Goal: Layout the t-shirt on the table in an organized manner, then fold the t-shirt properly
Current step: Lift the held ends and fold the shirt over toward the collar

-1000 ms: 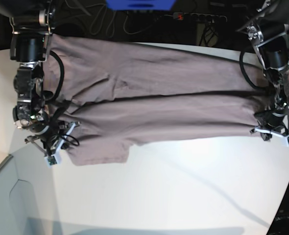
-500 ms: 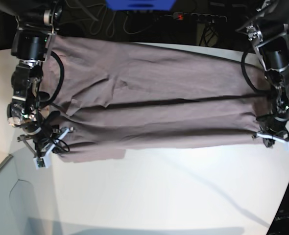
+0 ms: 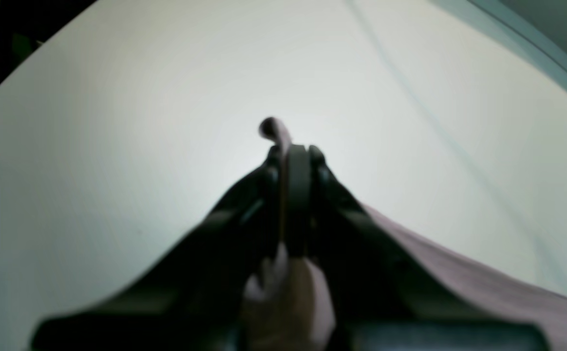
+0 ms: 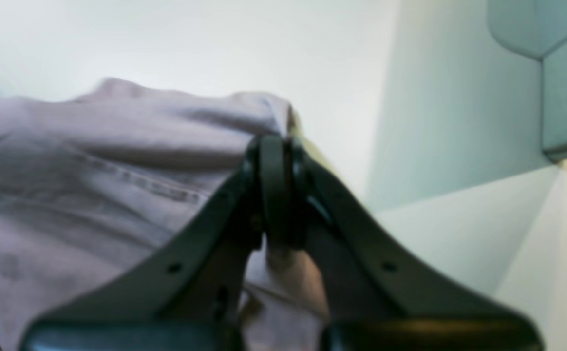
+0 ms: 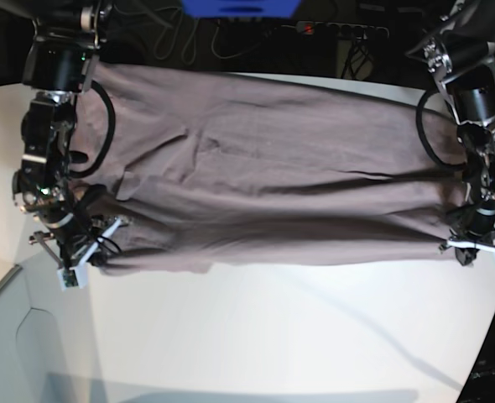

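At both ends of the t-shirt (image 5: 264,176), grippers are pinched tight on fabric. Left gripper (image 3: 293,151): jaws together, thin edge of cloth clamped between them, small curl of it poking out past the tips. Right gripper (image 4: 276,141): jaws together on a bunched fold near a stitched hem, cloth spilling to one side of the fingers.

No containers anywhere, just the table (image 5: 273,336).

Base view gives what the wrist cams can't: shirt stretched wide between the two grippers, left gripper (image 5: 480,246) at one end, right gripper (image 5: 78,252) at the other, a long crease running the length of the shirt, near edge pulled into a fairly straight line, far edge draped at the table's back rim by dark cables. Wrist views add the pinch detail, though both are blurred. Left wrist shows bare table ahead of the tips, shirt trailing behind and to one side. Right wrist shows table edge just beside the grip.
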Controlling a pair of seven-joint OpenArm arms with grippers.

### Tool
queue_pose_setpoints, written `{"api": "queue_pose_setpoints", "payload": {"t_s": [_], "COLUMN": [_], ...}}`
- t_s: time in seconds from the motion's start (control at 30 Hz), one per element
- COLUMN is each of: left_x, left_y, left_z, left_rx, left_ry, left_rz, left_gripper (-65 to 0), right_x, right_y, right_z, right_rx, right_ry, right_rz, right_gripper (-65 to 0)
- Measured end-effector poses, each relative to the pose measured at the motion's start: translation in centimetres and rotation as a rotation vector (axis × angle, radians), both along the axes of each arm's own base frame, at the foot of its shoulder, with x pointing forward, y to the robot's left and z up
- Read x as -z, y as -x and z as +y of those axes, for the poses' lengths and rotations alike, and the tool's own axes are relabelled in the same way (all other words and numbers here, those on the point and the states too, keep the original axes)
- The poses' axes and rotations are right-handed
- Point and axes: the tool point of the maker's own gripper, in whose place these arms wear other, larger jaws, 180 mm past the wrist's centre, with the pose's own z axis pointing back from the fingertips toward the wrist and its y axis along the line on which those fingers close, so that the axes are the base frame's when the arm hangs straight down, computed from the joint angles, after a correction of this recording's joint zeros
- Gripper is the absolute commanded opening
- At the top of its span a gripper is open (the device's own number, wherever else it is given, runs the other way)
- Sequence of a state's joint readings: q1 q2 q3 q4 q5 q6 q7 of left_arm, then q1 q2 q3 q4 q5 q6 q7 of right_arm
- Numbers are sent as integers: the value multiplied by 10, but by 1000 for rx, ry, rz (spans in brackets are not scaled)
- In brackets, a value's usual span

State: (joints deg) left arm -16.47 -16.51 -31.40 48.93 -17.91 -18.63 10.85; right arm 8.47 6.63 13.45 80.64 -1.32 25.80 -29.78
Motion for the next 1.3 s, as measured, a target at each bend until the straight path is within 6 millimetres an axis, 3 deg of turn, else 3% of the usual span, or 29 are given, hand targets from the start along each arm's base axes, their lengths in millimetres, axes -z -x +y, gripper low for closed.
{"api": "queue_pose_setpoints", "payload": {"t_s": [0.27, 0.4, 0.73, 1.1, 1.3], "left_x": [4, 3, 3, 11, 12], "left_y": [3, 3, 3, 11, 12], "left_z": [-1, 0, 0, 0, 0], "left_rx": [-1, -6, -7, -9, -9], "left_ry": [4, 5, 10, 10, 9], "left_rz": [7, 5, 2, 18, 19], "left_gripper": [-650, -650, -650, -650, -650], "right_x": [-4, 5, 4, 12, 14], "right_y": [3, 12, 11, 25, 28], "right_z": [7, 7, 7, 7, 19], "right_rx": [-5, -5, -5, -8, -9], "right_ry": [-8, -7, -7, -2, -32], "right_rz": [-14, 12, 7, 30, 29], "right_gripper": [-650, -650, -650, -650, -650]}}
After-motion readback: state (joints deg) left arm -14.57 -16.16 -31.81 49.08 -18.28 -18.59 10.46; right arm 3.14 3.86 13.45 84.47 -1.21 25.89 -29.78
